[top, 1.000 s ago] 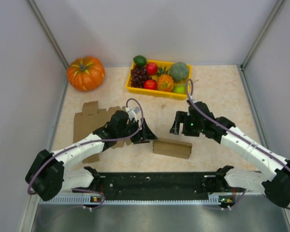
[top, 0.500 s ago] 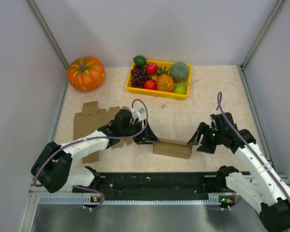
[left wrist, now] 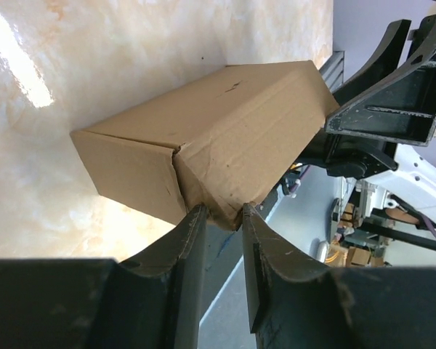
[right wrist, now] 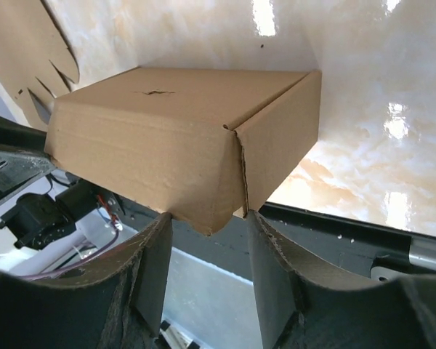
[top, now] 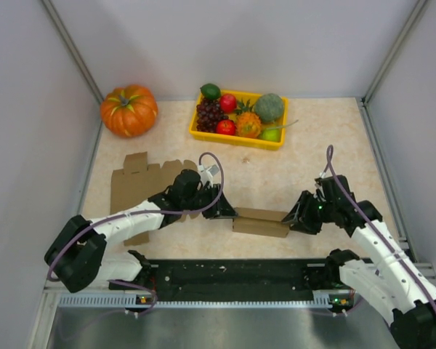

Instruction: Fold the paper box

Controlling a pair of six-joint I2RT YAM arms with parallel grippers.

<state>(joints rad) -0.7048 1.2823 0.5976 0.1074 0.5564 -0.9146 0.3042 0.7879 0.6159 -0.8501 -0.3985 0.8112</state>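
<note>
Bracketing box (top: pixel 260 222) (folded): left pincer (top: pixel 229 212), right pincer (top: pixel 294 218).

Box (top: pixel 260 222) ends hidden by fingers (top: pixel 227 211), flat cardboard (top: pixel 131 185) partly under L arm (top: pixel 123 218)

Brown cardboard box (top: pixel 260 222): closed, long, low, lying flat on table (top: pixel 334 138) near front edge, roughly midway between left and right sides. 2 end flaps folded in, corners protruding slightly.
</note>
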